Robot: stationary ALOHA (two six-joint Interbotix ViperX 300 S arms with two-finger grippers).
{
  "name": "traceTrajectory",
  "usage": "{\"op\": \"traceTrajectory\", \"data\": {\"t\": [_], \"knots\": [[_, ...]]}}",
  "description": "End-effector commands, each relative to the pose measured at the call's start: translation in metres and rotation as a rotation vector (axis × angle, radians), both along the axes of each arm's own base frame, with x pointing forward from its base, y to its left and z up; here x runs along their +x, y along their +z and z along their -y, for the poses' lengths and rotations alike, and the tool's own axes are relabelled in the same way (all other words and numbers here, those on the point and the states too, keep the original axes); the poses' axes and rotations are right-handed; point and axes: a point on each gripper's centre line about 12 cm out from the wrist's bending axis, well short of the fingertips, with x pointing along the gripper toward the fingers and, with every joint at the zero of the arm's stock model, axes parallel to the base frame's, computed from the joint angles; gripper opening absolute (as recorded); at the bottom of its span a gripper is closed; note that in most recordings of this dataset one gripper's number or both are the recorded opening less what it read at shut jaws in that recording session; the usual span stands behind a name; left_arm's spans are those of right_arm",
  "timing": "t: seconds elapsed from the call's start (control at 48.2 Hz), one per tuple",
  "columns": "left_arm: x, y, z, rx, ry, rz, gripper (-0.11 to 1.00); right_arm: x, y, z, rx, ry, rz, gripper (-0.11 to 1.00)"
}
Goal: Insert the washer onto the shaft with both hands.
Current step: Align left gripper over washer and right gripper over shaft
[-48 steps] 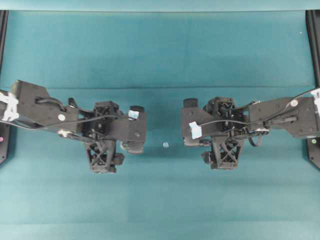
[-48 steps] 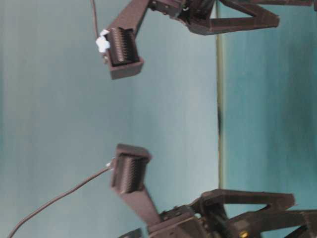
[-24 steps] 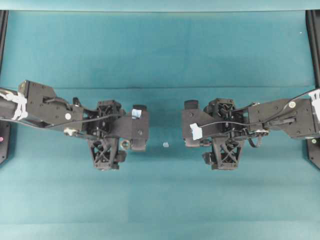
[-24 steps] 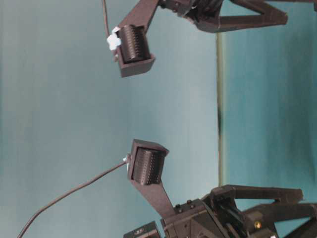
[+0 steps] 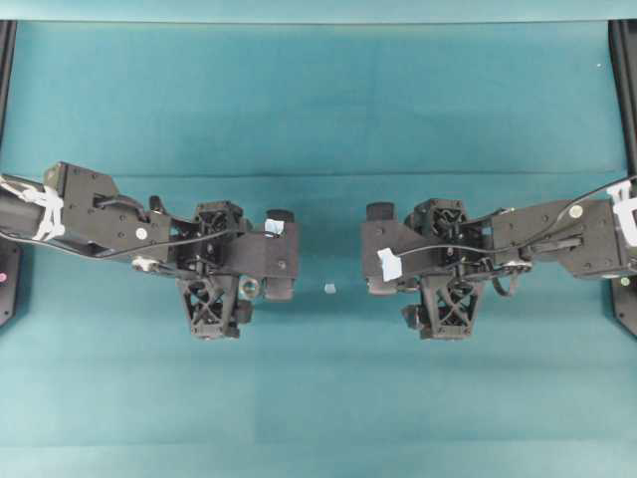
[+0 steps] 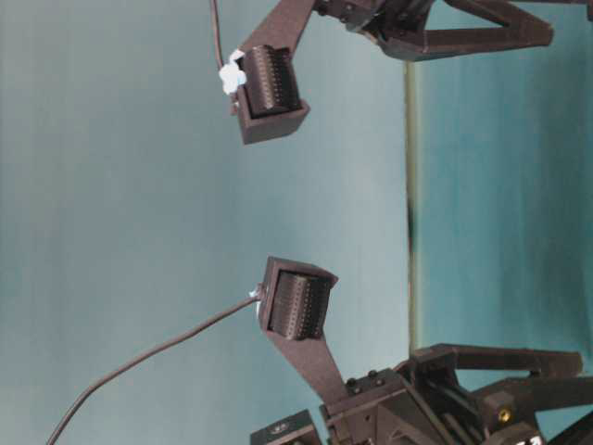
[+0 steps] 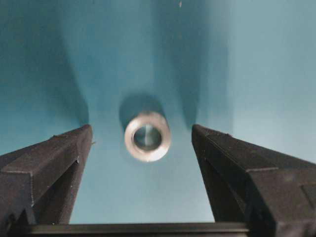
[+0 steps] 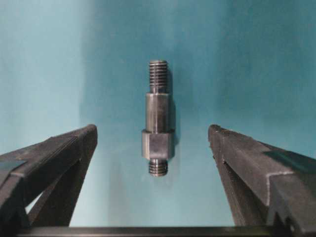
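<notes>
The washer [image 7: 147,137], a silvery ring, lies flat on the teal table between the wide-open fingers of my left gripper [image 7: 141,128], touching neither. The shaft [image 8: 158,117], a dark grey stepped rod with threaded ends, lies on the table between the open fingers of my right gripper [image 8: 152,127], also untouched. In the overhead view the left gripper [image 5: 276,253] and the right gripper [image 5: 379,249] point down at the table and face each other. Their bodies hide the shaft but not the washer there.
A tiny pale white-blue chip [image 5: 329,288] lies on the table between the two grippers. Dark frame rails run along the left edge [image 5: 6,60] and the right edge [image 5: 625,60] of the table. The teal cloth [image 5: 318,100] covers the table.
In the table-level view both finger pads have shifted toward the table surface. In the overhead view the left arm has moved slightly right. Both grippers stay open.
</notes>
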Motion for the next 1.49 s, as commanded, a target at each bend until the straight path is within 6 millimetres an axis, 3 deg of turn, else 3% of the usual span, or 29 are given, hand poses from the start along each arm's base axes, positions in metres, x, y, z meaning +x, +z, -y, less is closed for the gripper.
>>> {"op": "traceTrajectory", "data": {"t": [0.0,1.473], "knots": [[0.0032,0.0016,0.0005,0.000,0.000,0.020,0.87,0.0026,0.0022,0.0010,-0.004,0.007,0.017,0.81],[-0.0019,-0.0015,0.0072,0.003,-0.024,-0.018,0.87,-0.0040,-0.0055,0.0037,-0.023,0.049,-0.054,0.77]]}}
